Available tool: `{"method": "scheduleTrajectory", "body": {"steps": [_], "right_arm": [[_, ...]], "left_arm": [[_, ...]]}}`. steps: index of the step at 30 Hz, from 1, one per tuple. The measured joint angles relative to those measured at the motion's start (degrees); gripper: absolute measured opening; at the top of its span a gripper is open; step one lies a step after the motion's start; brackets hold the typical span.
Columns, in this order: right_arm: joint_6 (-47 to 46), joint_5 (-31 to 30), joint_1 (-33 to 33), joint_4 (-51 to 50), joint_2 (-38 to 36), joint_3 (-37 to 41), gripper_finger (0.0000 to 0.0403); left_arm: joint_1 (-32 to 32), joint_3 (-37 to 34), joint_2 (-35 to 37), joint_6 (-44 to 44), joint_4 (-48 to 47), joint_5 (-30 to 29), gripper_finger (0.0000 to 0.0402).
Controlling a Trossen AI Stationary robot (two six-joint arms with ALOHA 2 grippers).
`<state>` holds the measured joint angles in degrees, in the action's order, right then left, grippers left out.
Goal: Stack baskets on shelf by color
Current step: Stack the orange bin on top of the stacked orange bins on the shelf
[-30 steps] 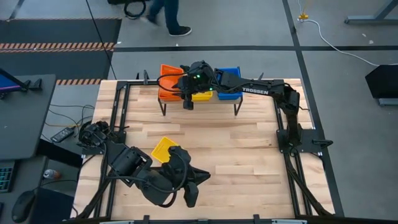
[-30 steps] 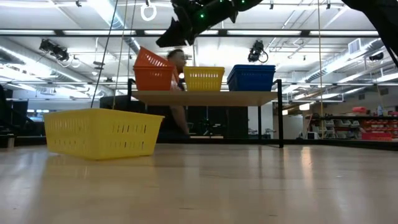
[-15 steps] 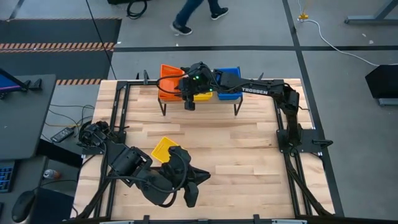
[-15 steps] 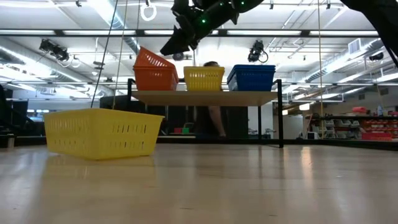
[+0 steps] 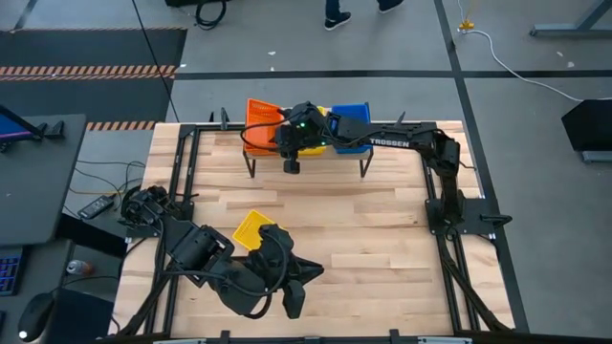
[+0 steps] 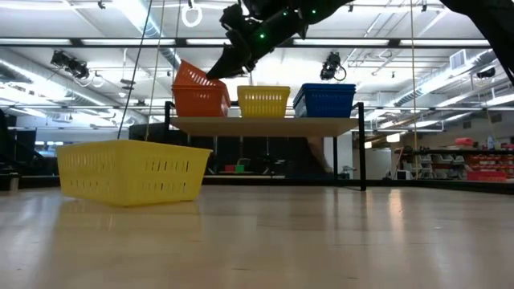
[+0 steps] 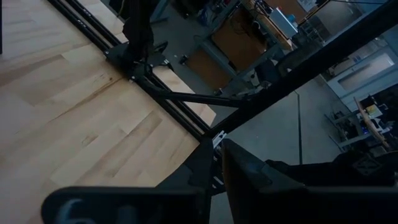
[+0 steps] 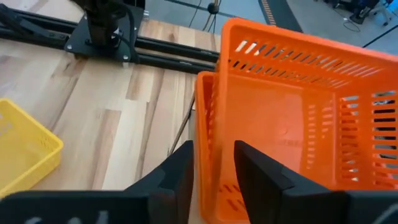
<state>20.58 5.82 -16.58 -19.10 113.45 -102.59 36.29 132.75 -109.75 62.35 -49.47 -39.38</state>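
Carefully now: right gripper [image 8: 211, 168], fingers narrowly straddling the tilted orange basket [image 8: 292, 118] wall on the shelf [image 6: 265, 124], should pinch squarely before seating it level

The right arm stretches from its base at the table's right side across the far edge, wrist bent downward. The right gripper [image 5: 292, 161] points down, and in its wrist view its two dark fingers [image 8: 258, 171] stand slightly apart, one on either side of an upright orange wall. The left arm is folded at the table's near-left corner, its left gripper [image 5: 295, 302] held raised near the front edge with the fingers [image 7: 245, 171] drawn close together.
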Motion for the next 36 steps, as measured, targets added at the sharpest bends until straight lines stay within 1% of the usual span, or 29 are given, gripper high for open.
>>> {"method": "scheduleTrajectory", "body": {"steps": [3,6,8,11,14,19,23,26,31,36], "right_arm": [[0.0,0.0,0.0,0.4,0.0,0.0,0.0083],[0.1,0.0,0.1,0.4,0.0,-0.3,0.0029],[0.2,0.0,0.1,0.3,0.0,-0.4,0.0013],[0.4,-1.3,0.3,0.6,0.0,-0.4,0.0015],[1.3,-2.2,0.5,1.3,-0.3,-0.4,0.0008],[3.6,-3.9,1.0,3.2,-2.5,-0.5,0.0007],[3.9,-5.3,1.4,0.6,-3.9,-0.5,0.0004],[4.6,-7.5,1.8,-0.9,-4.4,-0.5,0.0003],[6.4,-8.2,2.5,-1.5,-4.4,-0.5,0.0003],[9.3,-13.4,3.8,-0.9,-4.4,-0.5,0.0012]], "left_arm": [[0.0,0.0,0.0,0.0,0.0,0.0,0.0038],[0.0,0.0,0.0,0.0,0.0,0.0,0.0038],[0.0,0.0,0.0,0.0,0.0,0.0,0.0039],[0.2,0.0,0.0,0.0,0.0,0.0,0.0038],[0.3,0.0,0.0,0.0,0.0,0.0,0.0039],[0.6,0.0,0.0,-0.1,0.0,0.2,0.0039],[0.6,0.0,0.0,-0.1,-0.1,0.2,0.0038],[0.6,0.0,0.0,-0.1,-0.1,0.2,0.0038],[0.6,0.0,0.0,-0.1,-0.1,0.2,0.0038],[0.6,0.0,0.0,0.0,-0.1,0.2,0.0039]]}}
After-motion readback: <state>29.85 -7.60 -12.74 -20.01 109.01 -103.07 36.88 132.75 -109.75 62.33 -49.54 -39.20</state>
